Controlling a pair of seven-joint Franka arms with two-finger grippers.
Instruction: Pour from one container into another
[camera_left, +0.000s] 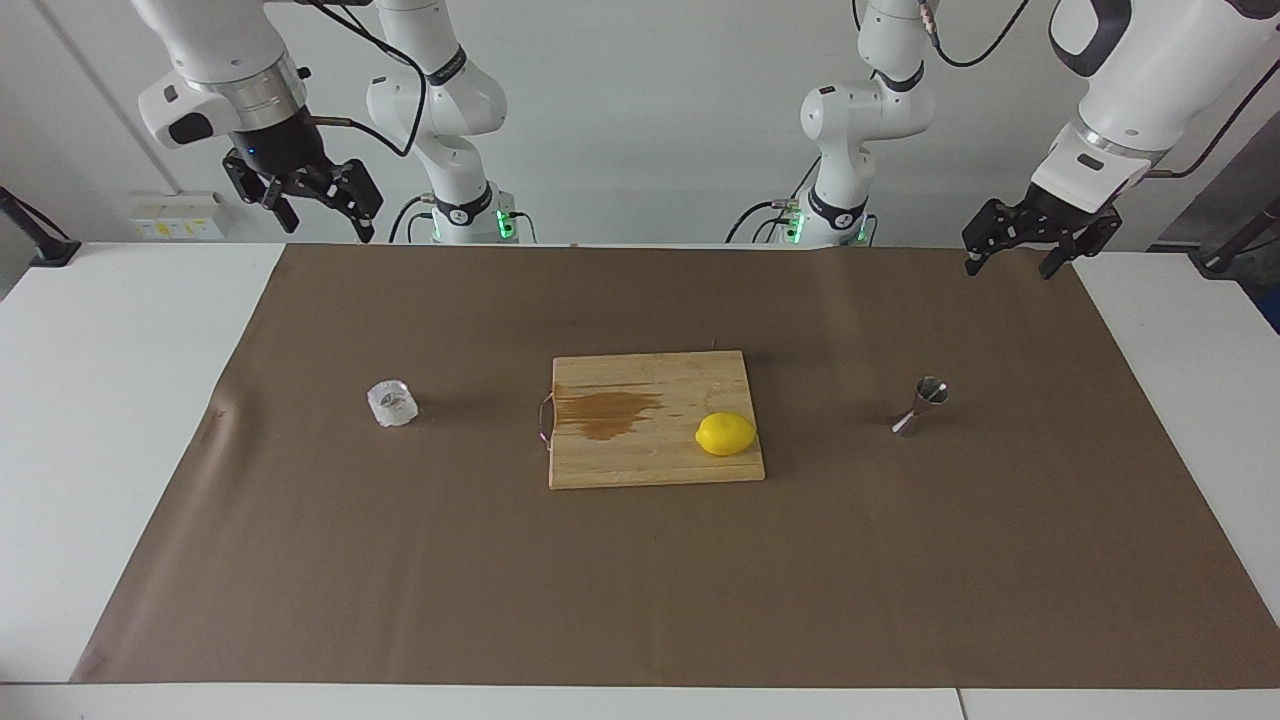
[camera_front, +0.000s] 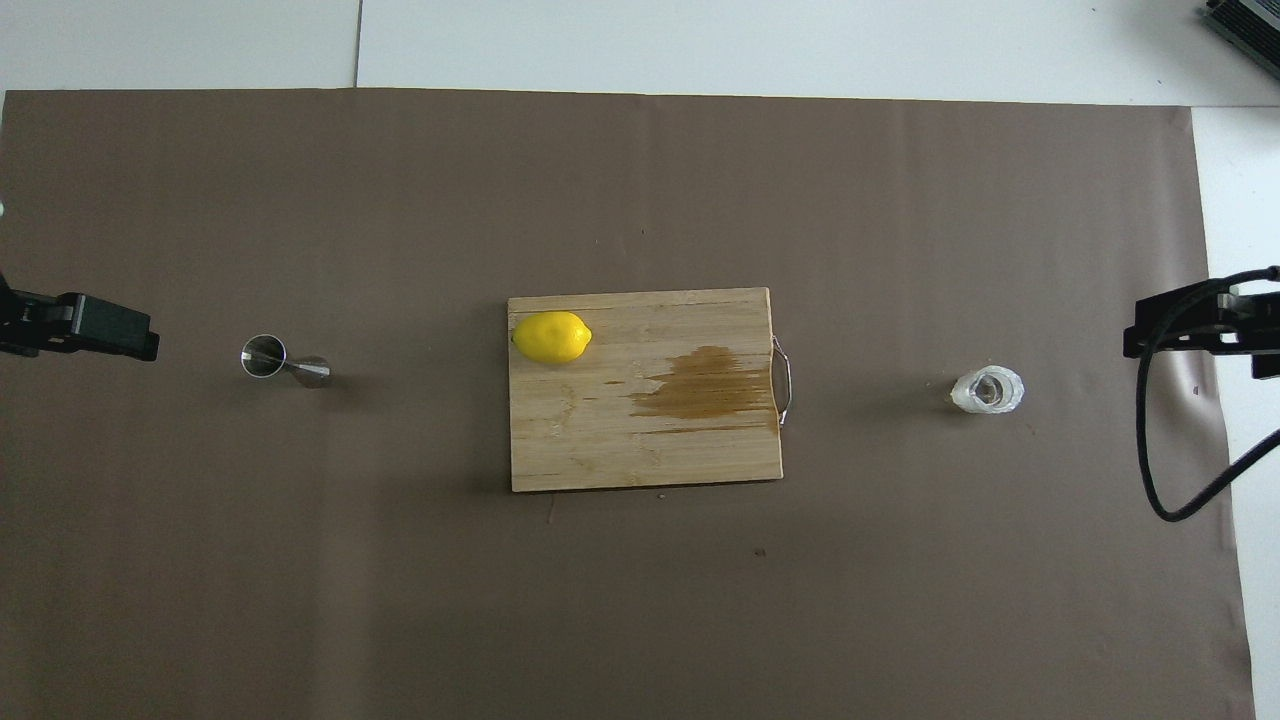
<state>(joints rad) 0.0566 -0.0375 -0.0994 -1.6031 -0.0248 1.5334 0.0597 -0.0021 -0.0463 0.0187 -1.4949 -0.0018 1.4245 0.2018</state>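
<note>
A small clear faceted glass cup (camera_left: 392, 403) (camera_front: 987, 391) stands upright on the brown mat toward the right arm's end of the table. A shiny steel hourglass jigger (camera_left: 923, 405) (camera_front: 283, 362) stands on the mat toward the left arm's end. My right gripper (camera_left: 325, 225) hangs high over the cup's end of the mat, open and holding nothing. My left gripper (camera_left: 1010, 268) hovers over the jigger's end, also open and holding nothing. Both are well apart from the cup and the jigger.
A wooden cutting board (camera_left: 655, 470) (camera_front: 640, 450) with a metal handle lies mid-table between cup and jigger. It carries a yellow lemon (camera_left: 725, 434) (camera_front: 551, 337) and a brown wet stain (camera_left: 605, 412). The brown mat (camera_left: 640, 580) covers most of the white table.
</note>
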